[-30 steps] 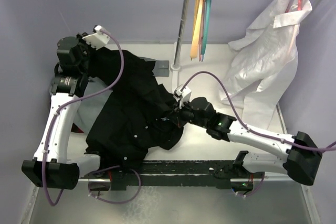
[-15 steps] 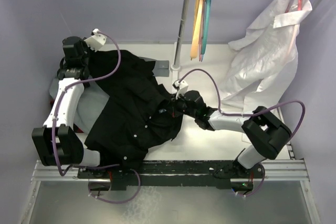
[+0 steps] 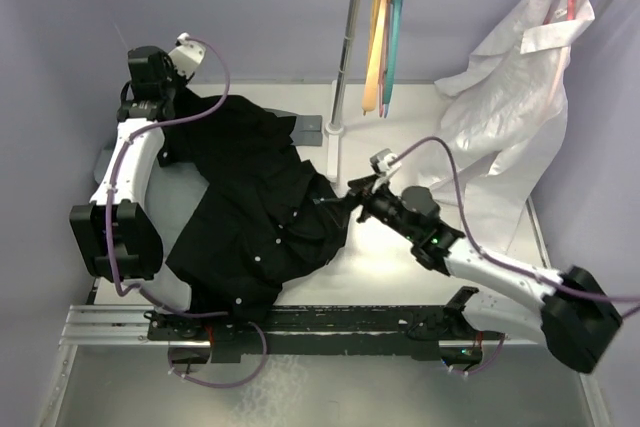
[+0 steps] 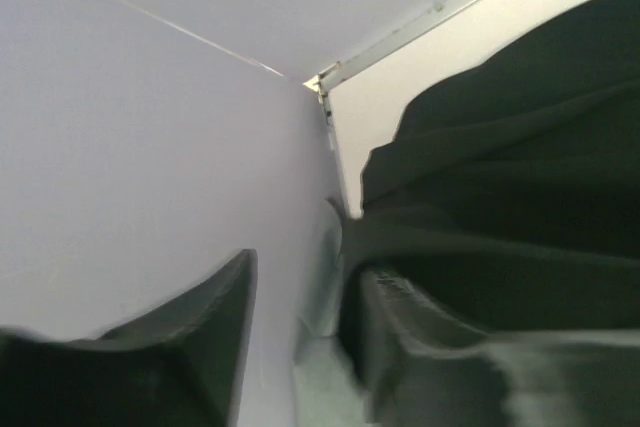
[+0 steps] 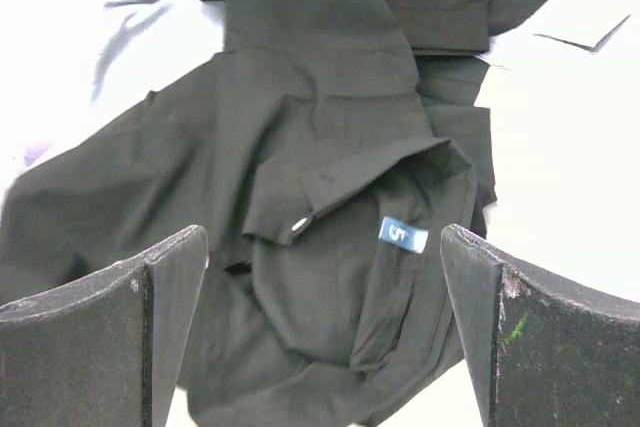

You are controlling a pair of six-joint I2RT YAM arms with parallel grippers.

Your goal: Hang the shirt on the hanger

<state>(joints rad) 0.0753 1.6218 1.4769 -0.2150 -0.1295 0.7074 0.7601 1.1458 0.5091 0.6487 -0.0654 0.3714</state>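
Observation:
The black shirt (image 3: 262,205) lies crumpled on the white table (image 3: 400,267), from the back left to the near middle. In the right wrist view its collar (image 5: 360,182) and a blue neck label (image 5: 403,235) lie under the fingers. My right gripper (image 3: 352,203) (image 5: 325,252) is open just above the collar at the shirt's right edge, holding nothing. My left gripper (image 3: 160,105) (image 4: 300,282) is open at the back left corner, with black cloth (image 4: 500,207) beside its right finger. No hanger is in either wrist view.
A clothes rack pole (image 3: 346,47) stands at the back middle on a white foot (image 3: 322,130). Orange and teal hangers (image 3: 384,32) hang from its rail. A white garment (image 3: 510,97) hangs at the back right. The purple wall (image 4: 150,127) is close to the left gripper.
Both grippers have gone from shut to open. The right gripper has drawn back to the right off the collar. The left arm has folded towards the back left corner.

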